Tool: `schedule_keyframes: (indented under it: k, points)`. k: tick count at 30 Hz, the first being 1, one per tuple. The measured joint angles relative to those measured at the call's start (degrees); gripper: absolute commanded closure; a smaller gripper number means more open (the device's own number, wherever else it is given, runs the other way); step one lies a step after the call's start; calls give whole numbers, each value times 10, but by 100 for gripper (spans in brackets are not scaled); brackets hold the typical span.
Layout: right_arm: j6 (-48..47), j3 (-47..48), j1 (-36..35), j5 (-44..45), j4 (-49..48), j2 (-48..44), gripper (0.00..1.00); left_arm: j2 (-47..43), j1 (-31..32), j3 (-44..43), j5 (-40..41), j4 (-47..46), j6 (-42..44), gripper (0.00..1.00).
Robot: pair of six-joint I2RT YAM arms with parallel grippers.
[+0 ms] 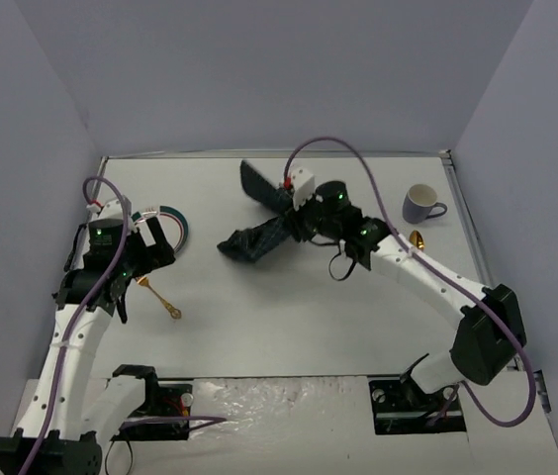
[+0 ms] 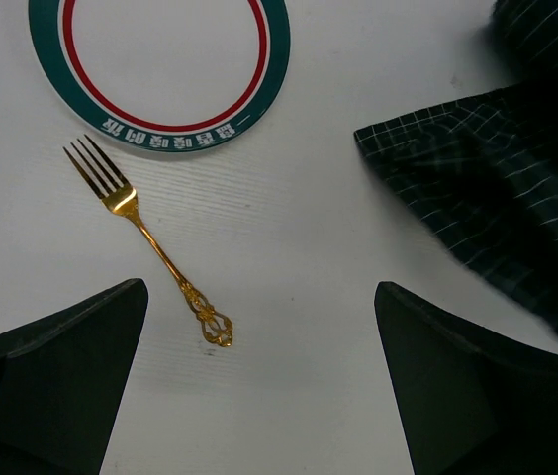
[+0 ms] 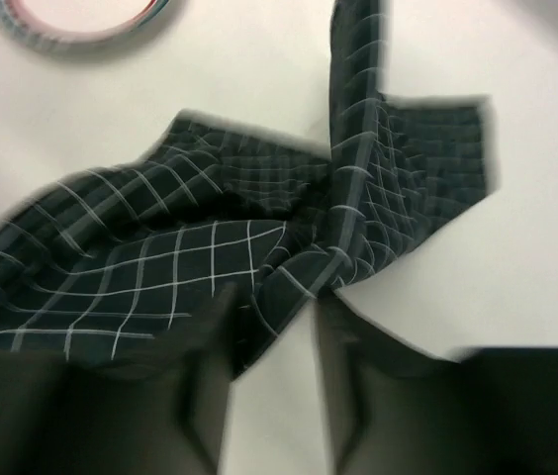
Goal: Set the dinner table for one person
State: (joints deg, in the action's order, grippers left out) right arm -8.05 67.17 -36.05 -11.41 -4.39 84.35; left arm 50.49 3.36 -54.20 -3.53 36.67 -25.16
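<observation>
Across the whole workspace lay the dinner table [image 1: 289,317], flat, white and matte, with thin metal edging along its far and right sides and bare room in its near middle. The left gripper [image 2: 261,289] hung spread wide over a gold fork [image 2: 155,247] just beside a plate [image 2: 160,134] cut off by the frame. The right gripper [image 3: 274,297], blurred, seemed pinched narrow on the checked cloth [image 3: 160,247].

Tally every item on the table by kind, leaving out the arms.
Plate: 1
Fork: 1
Cloth: 1
Mug: 1
Spoon, gold, partly hidden beside the mug: 1
Total on the table: 5
</observation>
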Motion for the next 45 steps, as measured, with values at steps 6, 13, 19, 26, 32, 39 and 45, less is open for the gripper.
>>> schedule_keyframes:
  k: [6, 13, 19, 26, 32, 39, 45]
  points:
    - [77, -222, -69, -7, 6, -37, 24, -48, 0, 55, -38, 0, -43, 3]
    - [170, -302, -70, 58, 19, -207, 17, 12, 60, 105, -66, -45, -105, 3]
    - [210, -303, -70, 90, -2, -259, 33, 153, 167, 86, -46, -116, -146, 3]
    - [213, -281, -78, 77, 0, -182, 35, 266, 206, 62, 17, -175, -185, 12]
    - [164, -158, -105, 75, -9, -37, 35, 295, 205, 62, 75, -181, -202, 15]
    - [72, 5, -150, 81, -10, 138, 38, 184, 195, 112, 132, -144, -220, 15]
    - [16, 129, -185, 92, -8, 281, 46, 31, 165, 137, 181, -71, -224, 14]
